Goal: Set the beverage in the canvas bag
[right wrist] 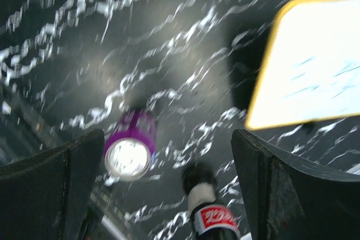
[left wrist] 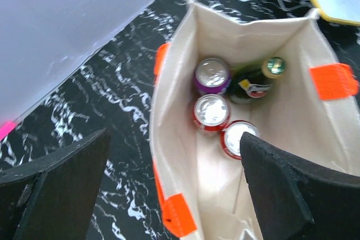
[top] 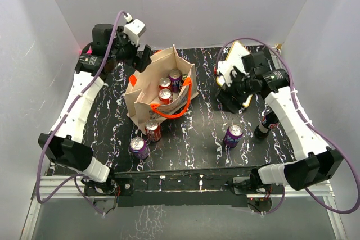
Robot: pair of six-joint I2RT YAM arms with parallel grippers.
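Both arms are empty-handed at this point. The left gripper [left wrist: 174, 139] hangs with its fingers spread wide, grasping nothing, and the canvas bag [left wrist: 180, 54] sits open-mouthed directly below and between them. Down past the fingertips, four drinks are already inside: a purple can [left wrist: 212, 75], a red can [left wrist: 211, 111], a second red can [left wrist: 239, 137] close to the right finger, and a green bottle [left wrist: 256, 82] leaning beyond them. The right gripper [right wrist: 167, 134] is also released and wide open, holding nothing. Its view is blurred, but a loose purple can [right wrist: 130, 150] stands just inside its left finger and a cola bottle [right wrist: 211, 214] stands between the fingers, both on the marbled table [right wrist: 169, 37]. From above, a stray red can [top: 152, 131] and a stray purple can [top: 139, 147] wait by the bag, well clear of either pair of fingers. By the look of it, the job is about half done, with four drinks left to bag.
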